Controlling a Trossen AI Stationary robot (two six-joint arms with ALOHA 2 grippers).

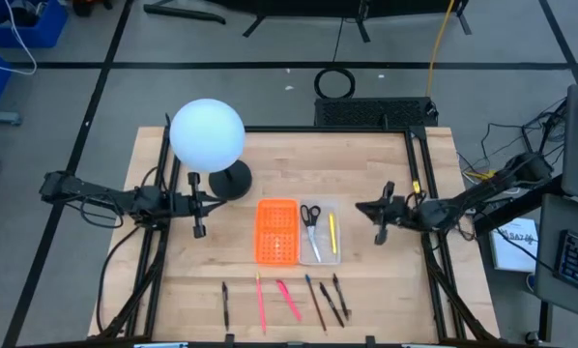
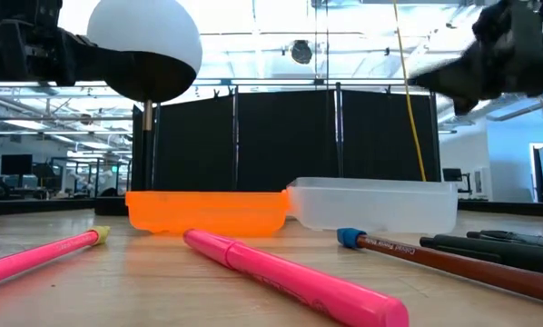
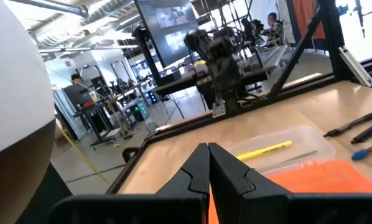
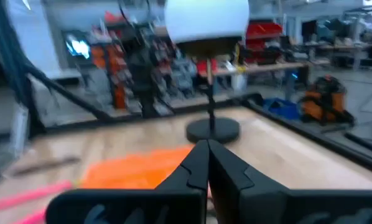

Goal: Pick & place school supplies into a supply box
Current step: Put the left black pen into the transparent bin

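Observation:
The supply box sits mid-table: an orange gridded panel joined to a clear tray. In the tray lie black-handled scissors and a yellow pencil. Several pens and pencils lie flat in a row near the table's near edge: a dark one, two pink ones and three dark ones. My left gripper hovers left of the box, shut and empty. My right gripper hovers right of the box, also shut and empty.
A white globe lamp stands on its black round base at the far left, close behind my left gripper. Black frame rails run along the table's sides. Bare wood lies between the box and the row of pens.

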